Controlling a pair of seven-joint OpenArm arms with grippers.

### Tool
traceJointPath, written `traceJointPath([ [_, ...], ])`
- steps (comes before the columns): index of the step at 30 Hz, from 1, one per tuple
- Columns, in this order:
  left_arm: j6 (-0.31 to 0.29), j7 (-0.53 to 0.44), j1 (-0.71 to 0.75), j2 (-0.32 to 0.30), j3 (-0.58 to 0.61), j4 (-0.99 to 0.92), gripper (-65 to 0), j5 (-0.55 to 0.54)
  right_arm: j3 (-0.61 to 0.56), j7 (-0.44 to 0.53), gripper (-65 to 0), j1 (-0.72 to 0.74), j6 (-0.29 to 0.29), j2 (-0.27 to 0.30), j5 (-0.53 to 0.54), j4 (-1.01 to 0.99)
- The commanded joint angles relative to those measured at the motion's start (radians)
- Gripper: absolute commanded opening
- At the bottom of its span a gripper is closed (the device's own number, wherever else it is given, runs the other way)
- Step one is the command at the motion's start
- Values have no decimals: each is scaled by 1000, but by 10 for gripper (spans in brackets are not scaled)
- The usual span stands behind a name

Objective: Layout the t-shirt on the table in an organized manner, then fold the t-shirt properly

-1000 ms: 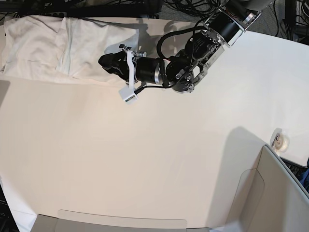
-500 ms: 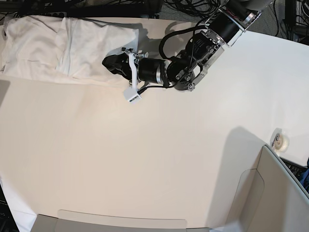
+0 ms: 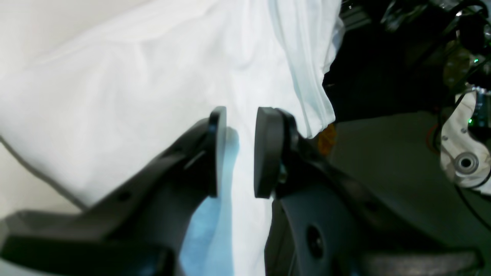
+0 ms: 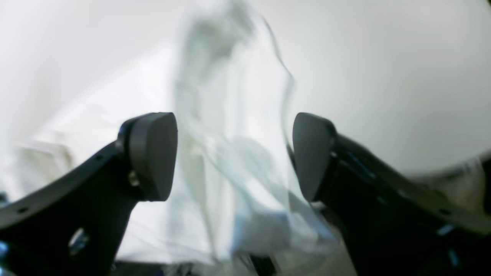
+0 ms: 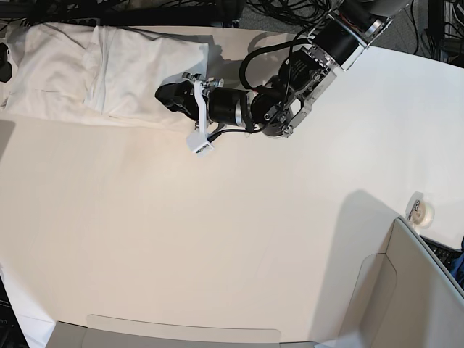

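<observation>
The shirt (image 5: 148,69) lies along the bench's (image 5: 217,239) far edge; the left tool (image 3: 238,153) (empty) is partly open, the right tool (image 4: 234,157) wide, also empty.

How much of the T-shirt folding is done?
Some: the T-shirt lies on the table with one part folded over. Now the right fingers are spread wide over the cloth. Its other end is still wrinkled, so smoothing and more folding probably remain.

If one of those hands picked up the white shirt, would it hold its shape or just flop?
The shirt would most likely flop, since it lies in soft creases and looks like thin cloth. It is probably light for its size. Lifted by one edge, its folded layers might slide or fall open, as nothing visible fastens them together.
</observation>
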Motion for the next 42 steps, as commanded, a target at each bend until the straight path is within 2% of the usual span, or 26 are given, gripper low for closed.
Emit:
traceJointPath([
  [1, -8, -15, -17, 5, -15, 14, -515, -20, 11, 16, -152, 0, 26, 29, 1, 16],
  [4, -8, -15, -17, 3, -15, 14, -515, -20, 12, 16, -52, 0, 26, 8, -45, 14],
  [7, -8, -15, -17, 2, -15, 14, -515, -20, 3, 16, 0, 0, 26, 1, -53, 14],
  [12, -8, -15, -17, 5, -15, 14, -515, -20, -2, 16, 0, 0, 26, -15, -53, 20],
  [21, -8, -15, -17, 5, -15, 14, -515, -20, -140, 16, 0, 24, 26, -18, -52, 14],
  [34, -8, -15, -17, 2, -15, 14, -515, -20, -187, 16, 0, 21, 26, -34, -56, 13],
  [35, -8, -15, -17, 2, -15, 14, -515, -20, -187, 16, -11, 21, 26, -34, -56, 13],
  [37, -8, -15, -13, 2, -15, 14, -515, -20, -187, 16, -83, 21, 26, -34, -56, 13],
  [42, -8, -15, 7, 0, -15, 14, -515, -20, -187, 16, -348, 21, 26, -34, -56, 11],
])
